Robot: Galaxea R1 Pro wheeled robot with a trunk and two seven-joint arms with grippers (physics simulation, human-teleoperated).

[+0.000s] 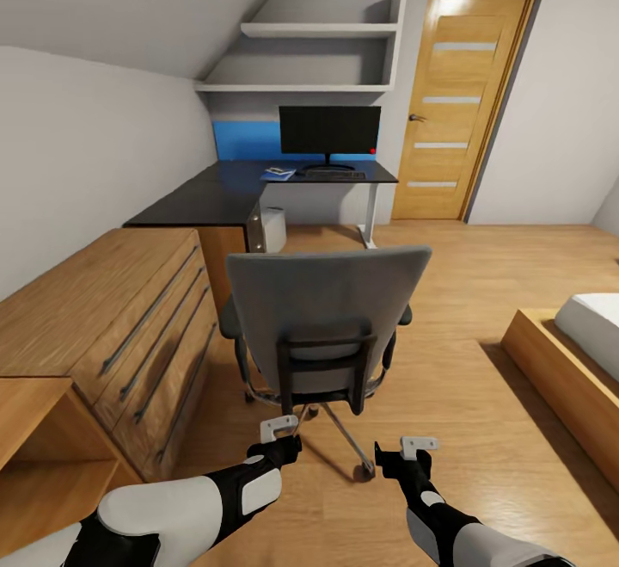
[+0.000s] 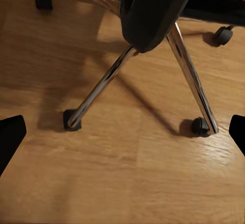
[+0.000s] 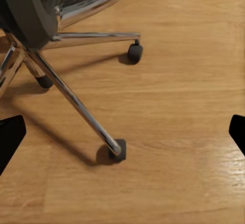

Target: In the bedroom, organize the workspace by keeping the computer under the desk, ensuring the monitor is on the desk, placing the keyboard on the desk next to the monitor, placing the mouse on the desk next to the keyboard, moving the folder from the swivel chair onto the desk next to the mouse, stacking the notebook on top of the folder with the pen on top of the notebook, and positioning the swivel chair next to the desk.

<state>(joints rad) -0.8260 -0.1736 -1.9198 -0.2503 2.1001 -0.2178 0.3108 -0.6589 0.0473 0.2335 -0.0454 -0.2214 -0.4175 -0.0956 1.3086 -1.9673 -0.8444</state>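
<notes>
The grey swivel chair (image 1: 327, 313) stands in mid-floor with its back toward me, a stretch of floor short of the black desk (image 1: 206, 197). On the desk stands the monitor (image 1: 329, 131), with the keyboard (image 1: 334, 175) in front of it. Left of the keyboard lies the blue folder (image 1: 279, 173), with a pale patch on it too small to make out. The grey computer (image 1: 273, 230) sits under the desk. My left gripper (image 1: 279, 434) (image 2: 122, 137) and right gripper (image 1: 414, 451) (image 3: 122, 137) hang open and empty just behind the chair's chrome base (image 2: 102, 83) (image 3: 76, 104).
Light wood cabinets (image 1: 112, 335) run along the left wall, close to the chair. A wood-framed bed (image 1: 572, 360) sits at the right. A wooden door (image 1: 464, 102) and wall shelves (image 1: 318, 31) are at the back. Open floor lies between chair and bed.
</notes>
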